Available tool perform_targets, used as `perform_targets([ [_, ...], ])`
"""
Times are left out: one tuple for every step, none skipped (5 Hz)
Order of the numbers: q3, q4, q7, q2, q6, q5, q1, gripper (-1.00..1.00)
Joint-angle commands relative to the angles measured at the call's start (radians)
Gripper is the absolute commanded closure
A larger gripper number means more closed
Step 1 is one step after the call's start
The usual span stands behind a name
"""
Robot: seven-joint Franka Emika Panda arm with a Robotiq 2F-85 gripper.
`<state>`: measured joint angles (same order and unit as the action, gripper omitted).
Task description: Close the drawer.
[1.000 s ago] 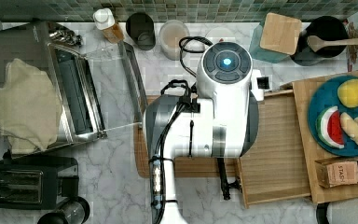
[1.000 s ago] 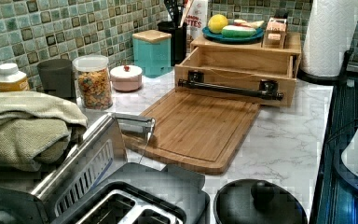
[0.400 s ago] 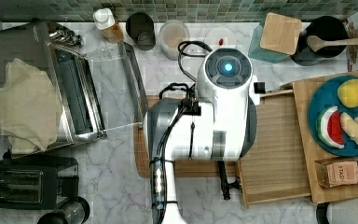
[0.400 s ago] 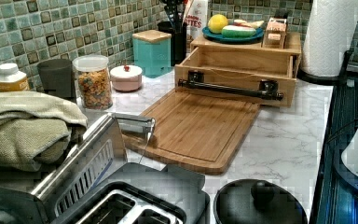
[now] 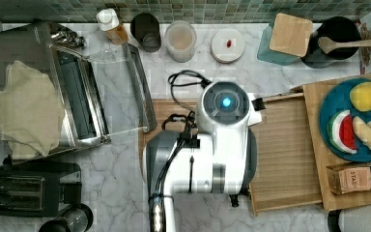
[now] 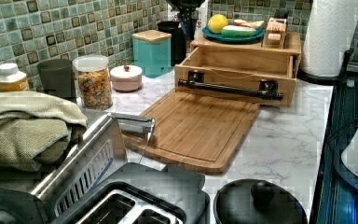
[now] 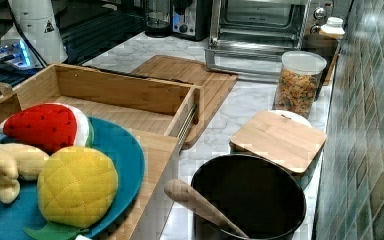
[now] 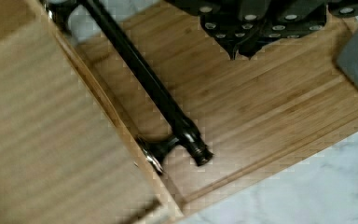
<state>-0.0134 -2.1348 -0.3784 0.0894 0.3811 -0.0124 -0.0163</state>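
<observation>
Since the frame one second ago, I see the arm (image 5: 207, 150) shifted toward the top view's 6 o'clock, so its lit wrist cap now lies nearer the drawer (image 5: 282, 152). I see the drawer itself unchanged between the earlier and current left views.

Drawer status: pulled out of the wooden box (image 6: 242, 44). In the top view its open tray lies at 3 o'clock from the arm body. In the left view its front faces the camera and carries the black bar handle (image 6: 230, 88) across it. The front sits at the far edge of the cutting board (image 6: 196, 130), overlapping it.

Box top: a blue plate (image 7: 120, 155) with a toy watermelon slice (image 7: 47, 125) and a toy lemon (image 7: 77, 187).

Gripper status: in the wrist view I see the dark underside of the gripper (image 8: 256, 23) above the cutting board, apart from the handle (image 8: 158, 98), with nothing visibly between its parts. I cannot tell how far the fingers are spread.

Surroundings, left view: a teal canister (image 6: 153, 51) at 10 o'clock from the drawer; a cereal jar (image 6: 93, 84) farther toward 9 o'clock.
</observation>
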Motion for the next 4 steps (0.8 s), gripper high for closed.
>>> perform_targets([
  [-0.017,-0.252,-0.488,0.099,0.209,-0.002,0.027,1.0],
  [-0.023,-0.304,-0.494,0.072,0.246,-0.072,0.032,1.0],
  [-0.027,-0.378,-0.476,0.074,0.307,-0.081,0.025,1.0],
  [-0.032,-0.446,-0.498,0.072,0.378,-0.052,0.016,1.0],
])
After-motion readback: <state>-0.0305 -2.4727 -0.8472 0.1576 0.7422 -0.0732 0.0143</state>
